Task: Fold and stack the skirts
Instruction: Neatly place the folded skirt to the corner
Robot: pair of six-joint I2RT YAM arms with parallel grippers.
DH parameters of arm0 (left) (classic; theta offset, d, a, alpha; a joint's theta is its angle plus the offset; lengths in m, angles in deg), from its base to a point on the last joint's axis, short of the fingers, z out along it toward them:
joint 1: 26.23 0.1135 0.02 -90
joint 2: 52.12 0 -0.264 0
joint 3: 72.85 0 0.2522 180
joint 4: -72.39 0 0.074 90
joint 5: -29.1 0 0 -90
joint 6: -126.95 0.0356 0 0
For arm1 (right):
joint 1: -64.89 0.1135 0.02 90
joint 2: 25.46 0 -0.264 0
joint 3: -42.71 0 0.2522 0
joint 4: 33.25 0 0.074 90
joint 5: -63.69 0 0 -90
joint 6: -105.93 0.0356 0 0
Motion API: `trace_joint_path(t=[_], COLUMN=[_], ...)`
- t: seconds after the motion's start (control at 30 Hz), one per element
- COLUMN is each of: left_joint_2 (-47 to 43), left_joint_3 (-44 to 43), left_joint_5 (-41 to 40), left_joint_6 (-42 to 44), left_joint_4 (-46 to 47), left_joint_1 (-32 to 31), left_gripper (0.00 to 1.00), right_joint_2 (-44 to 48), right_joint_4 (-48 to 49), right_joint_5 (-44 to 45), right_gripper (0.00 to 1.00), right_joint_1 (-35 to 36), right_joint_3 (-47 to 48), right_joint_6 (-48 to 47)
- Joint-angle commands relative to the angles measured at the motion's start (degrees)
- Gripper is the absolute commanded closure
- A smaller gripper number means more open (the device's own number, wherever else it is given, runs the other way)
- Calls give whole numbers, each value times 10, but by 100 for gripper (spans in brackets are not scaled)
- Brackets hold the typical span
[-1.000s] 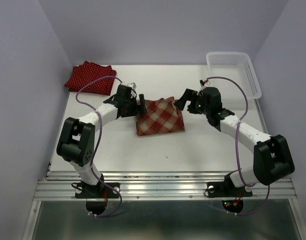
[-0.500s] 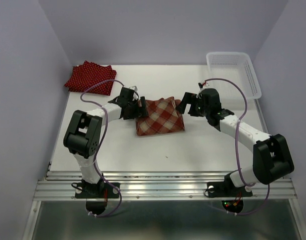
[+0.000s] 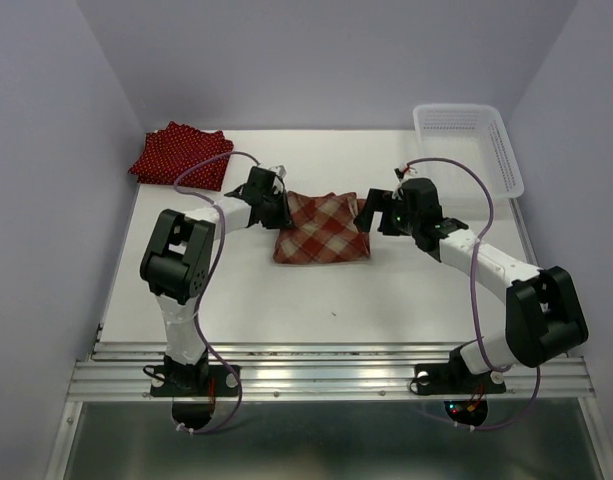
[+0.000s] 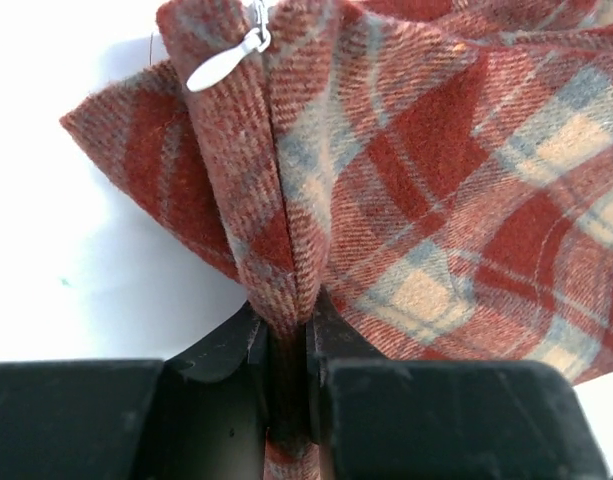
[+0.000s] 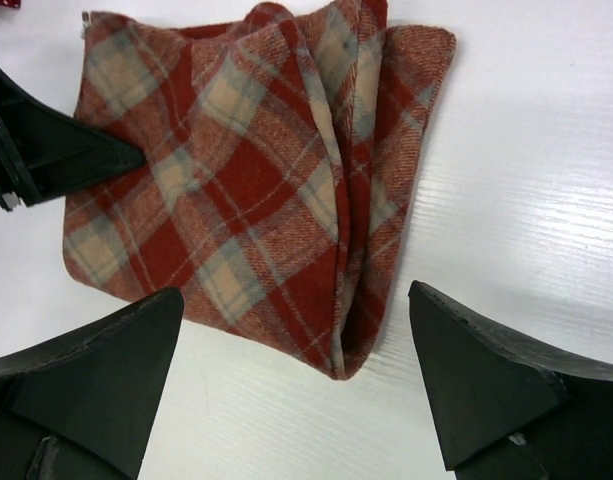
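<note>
The white tabletop [image 3: 406, 295] was boxed in by pale lilac walls [image 3: 316, 60] on three sides, with a ribbed aluminium rail [image 3: 326, 372] along its near edge where both arm bases were bolted. At the far right corner a white mesh plastic basket [image 3: 507, 150] hung partly over the table's side. At the far left corner lay a folded heap of dark red cloth with tiny white dots [image 3: 181, 155]; I could not tell how many skirts were in it.

The red-and-cream plaid wool skirt [image 3: 321, 228] lay folded near the middle of the table, between the two grippers. The left gripper [image 3: 277, 208] had its jaws clamped tight on a pinched ridge of the plaid at the skirt's left edge; from its wrist camera, the left gripper [image 4: 287, 330] showed the fold disappearing down between the black fingers, and a small silver zip pull [image 4: 224, 60] showed at the top of that ridge. The right gripper [image 3: 370, 210] sat at the skirt's right edge, jaws spread wide. In its own view the right gripper [image 5: 296, 292] straddled the skirt's layered right-hand corner, neither finger [image 5: 96, 375] visibly touching cloth. The skirt's underside and inner layers were hidden.
</note>
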Motion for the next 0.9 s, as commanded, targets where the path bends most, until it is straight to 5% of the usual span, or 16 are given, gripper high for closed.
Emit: trace_joint_path(t=[0.0,0.3,0.6,0.87], left_joint_2=[10,-6,-4,18], left_joint_3=[-71,-212,-309,-411], left_joint_5=[-40,-258,-312,-322], left_joint_6=[47,205,405,501], left_joint_4=[-46,-126,-141,-158], left_joint_1=[-1,11,72,125], left_gripper=[100,100,100,100], right_joint_2=[27,43,50,45], right_joint_4=[-2,-12,-19,-29], right_joint_5=[21,49,70,98], right_gripper=[0,0,0,0], right_joint_1=[2,2,2,2], right_joint_3=[17,17,15,22], right_joint_6=[-26,-46,-56,-58])
